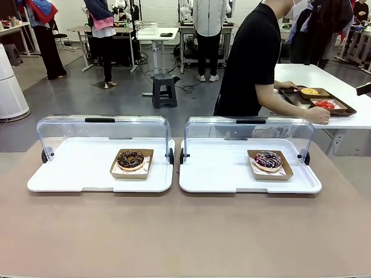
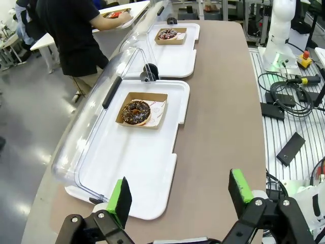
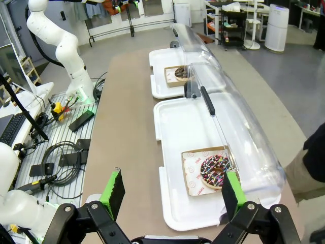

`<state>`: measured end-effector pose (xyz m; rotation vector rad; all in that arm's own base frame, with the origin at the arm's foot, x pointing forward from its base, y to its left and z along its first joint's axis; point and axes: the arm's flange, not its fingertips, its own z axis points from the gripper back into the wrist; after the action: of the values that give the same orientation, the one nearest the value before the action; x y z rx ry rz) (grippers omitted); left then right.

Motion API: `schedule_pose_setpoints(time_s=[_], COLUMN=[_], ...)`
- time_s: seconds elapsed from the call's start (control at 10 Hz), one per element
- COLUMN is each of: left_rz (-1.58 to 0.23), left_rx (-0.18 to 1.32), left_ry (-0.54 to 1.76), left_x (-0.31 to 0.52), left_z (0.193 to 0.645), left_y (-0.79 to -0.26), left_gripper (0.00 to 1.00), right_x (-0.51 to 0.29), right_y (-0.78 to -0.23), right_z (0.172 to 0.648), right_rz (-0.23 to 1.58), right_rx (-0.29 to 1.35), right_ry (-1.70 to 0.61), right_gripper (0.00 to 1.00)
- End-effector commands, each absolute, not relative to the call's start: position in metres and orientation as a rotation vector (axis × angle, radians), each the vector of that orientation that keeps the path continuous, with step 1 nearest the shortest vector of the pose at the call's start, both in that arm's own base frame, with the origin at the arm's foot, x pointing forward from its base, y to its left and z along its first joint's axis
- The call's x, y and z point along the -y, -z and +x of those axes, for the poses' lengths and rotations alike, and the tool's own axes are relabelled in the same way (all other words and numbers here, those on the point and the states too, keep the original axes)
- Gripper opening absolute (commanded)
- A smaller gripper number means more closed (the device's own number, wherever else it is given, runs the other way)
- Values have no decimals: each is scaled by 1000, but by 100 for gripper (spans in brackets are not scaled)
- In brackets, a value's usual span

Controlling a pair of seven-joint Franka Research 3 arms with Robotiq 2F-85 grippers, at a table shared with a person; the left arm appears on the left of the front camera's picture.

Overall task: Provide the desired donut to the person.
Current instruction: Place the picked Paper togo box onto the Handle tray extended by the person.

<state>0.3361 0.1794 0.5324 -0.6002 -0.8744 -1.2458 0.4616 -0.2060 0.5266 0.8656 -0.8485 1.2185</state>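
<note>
Table: a long brown table [image 1: 185,231] is carrying two white plastic trays side by side, each with a clear domed lid swung open toward the far side
Left tray: the left white tray [image 1: 75,171] is holding a chocolate-glazed donut with light crumbs [image 1: 130,159], which is sitting in a brown cardboard tray [image 1: 142,171] near the right end of this tray
Right tray: the right white tray [image 1: 220,171] is holding a dark-glazed donut with coloured sprinkles [image 1: 268,159], which is lying in its own brown cardboard tray [image 1: 284,172] toward the right end
Lids: the left clear lid [image 1: 69,128] and the right clear lid [image 1: 220,127] are standing open behind the donuts, each with a black handle on top
Person: the person in a black short-sleeved T-shirt [image 1: 252,61] is standing beyond the far right of the table, turning away and reaching both hands to a dark brown tray [image 1: 342,110] on a white table [image 1: 313,75] behind
Left gripper: the left gripper [image 2: 180,195] is hanging above the near left end of the table with fingers spread wide, holding nothing
Right gripper: the right gripper [image 3: 172,190] is hovering over the right end of the table, fingers wide apart and empty, the sprinkled donut lying just beyond its green pads [image 3: 116,189]
</note>
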Motion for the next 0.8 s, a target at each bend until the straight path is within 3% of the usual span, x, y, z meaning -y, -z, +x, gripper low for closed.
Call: schedule_pose_setpoints(time_s=[0.0,0.7], left_rz=[-605,-605], left_rx=[869,869], left_ry=[1240,1240], left_x=[-180,-180], left_z=[335,335], left_y=[-533,-533], left_gripper=[100,100], right_x=[205,205], right_y=[-527,-527], right_z=[462,462], right_rz=[862,862], right_rx=[847,847], right_ry=[-1208,-1208], right_gripper=[100,100])
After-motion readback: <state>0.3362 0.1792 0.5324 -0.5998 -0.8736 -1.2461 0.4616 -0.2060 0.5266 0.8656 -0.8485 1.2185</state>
